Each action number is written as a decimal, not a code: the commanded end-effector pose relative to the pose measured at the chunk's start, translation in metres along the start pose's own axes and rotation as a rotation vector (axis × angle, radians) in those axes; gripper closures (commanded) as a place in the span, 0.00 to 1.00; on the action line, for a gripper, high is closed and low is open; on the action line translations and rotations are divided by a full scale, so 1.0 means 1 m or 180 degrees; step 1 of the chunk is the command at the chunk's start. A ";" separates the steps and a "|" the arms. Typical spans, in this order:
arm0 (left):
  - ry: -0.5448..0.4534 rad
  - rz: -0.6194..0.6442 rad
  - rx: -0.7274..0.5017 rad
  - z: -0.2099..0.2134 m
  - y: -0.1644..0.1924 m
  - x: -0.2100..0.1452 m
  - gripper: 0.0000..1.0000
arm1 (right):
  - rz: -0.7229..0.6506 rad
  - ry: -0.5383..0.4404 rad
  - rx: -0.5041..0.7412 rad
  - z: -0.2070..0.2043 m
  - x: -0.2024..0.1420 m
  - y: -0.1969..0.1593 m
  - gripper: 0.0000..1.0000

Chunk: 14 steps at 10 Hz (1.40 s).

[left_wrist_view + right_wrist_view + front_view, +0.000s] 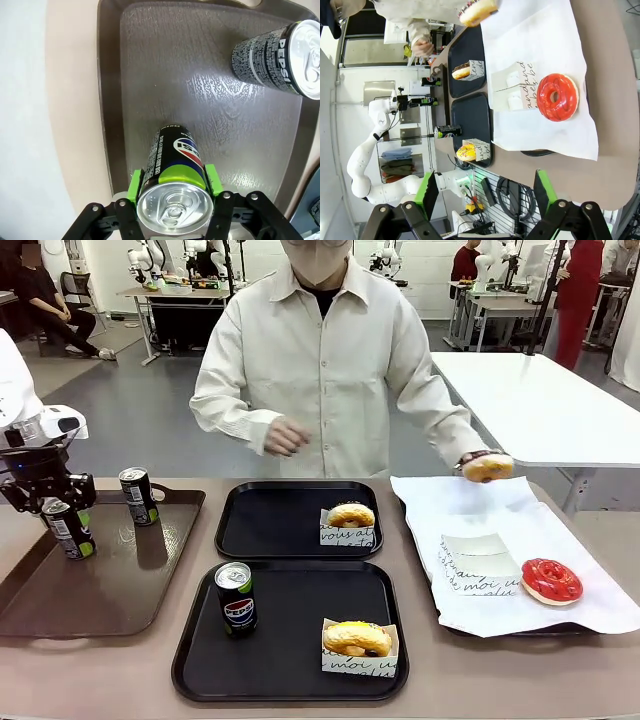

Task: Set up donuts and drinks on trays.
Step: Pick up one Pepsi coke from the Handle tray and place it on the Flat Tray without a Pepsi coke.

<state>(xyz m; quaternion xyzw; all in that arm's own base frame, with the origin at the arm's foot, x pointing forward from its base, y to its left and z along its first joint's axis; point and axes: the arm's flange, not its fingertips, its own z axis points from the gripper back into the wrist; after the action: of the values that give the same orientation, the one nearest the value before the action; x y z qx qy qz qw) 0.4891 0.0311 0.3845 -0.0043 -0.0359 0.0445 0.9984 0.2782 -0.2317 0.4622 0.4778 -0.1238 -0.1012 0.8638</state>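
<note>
My left gripper (173, 182) is shut on a dark green-marked drink can (175, 160), green pads against its sides; the can (68, 528) stands on the brown tray (110, 590). A second such can (137, 495) stands behind it. The near black tray (290, 680) holds a Pepsi can (236, 598) and a sleeved yellow donut (358, 642). On the far black tray (270, 525) sits another sleeved donut (350, 520). The person's hand holds a yellow donut (487, 467) above the white paper. My right gripper (485, 192) is open, high above the table's right end.
A red donut (551, 581) and an empty paper sleeve (478, 560) lie on the white paper (470, 505) covering a tray at the right. The person stands at the far side, the other hand hovering near the far black tray. Bare tabletop runs along the front edge.
</note>
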 end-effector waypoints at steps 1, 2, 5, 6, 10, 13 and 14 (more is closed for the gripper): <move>0.0107 0.0116 0.0084 0.018 -0.006 -0.007 1.00 | 0.0030 -0.0010 0.0055 0.001 0.001 0.000 0.00; 0.0293 0.0143 0.0070 0.036 -0.010 -0.019 1.00 | 0.0030 -0.0010 0.0055 0.001 0.001 0.000 0.00; 0.0247 -0.0014 0.0175 0.094 -0.019 -0.073 1.00 | 0.0030 -0.0010 0.0055 0.001 0.001 0.000 0.00; 0.0209 -0.0079 0.0100 0.109 -0.020 -0.087 1.00 | 0.0030 -0.0010 0.0055 0.001 0.001 0.000 0.00; 0.0183 0.0056 -0.0111 0.129 -0.010 -0.095 1.00 | 0.0030 -0.0010 0.0055 0.001 0.001 0.000 0.00; 0.0130 -0.0065 0.0050 0.137 -0.021 -0.102 1.00 | 0.0030 -0.0010 0.0055 0.001 0.001 0.000 0.00; 0.0130 -0.0065 0.0050 0.137 -0.021 -0.102 1.00 | 0.0030 -0.0010 0.0055 0.001 0.001 0.000 0.00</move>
<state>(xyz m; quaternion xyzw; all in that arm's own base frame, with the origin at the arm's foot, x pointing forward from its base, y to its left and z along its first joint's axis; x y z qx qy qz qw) 0.3804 0.0020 0.5115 -0.0020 -0.0124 0.0376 0.9992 0.2783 -0.2315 0.4621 0.4777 -0.1235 -0.1012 0.8639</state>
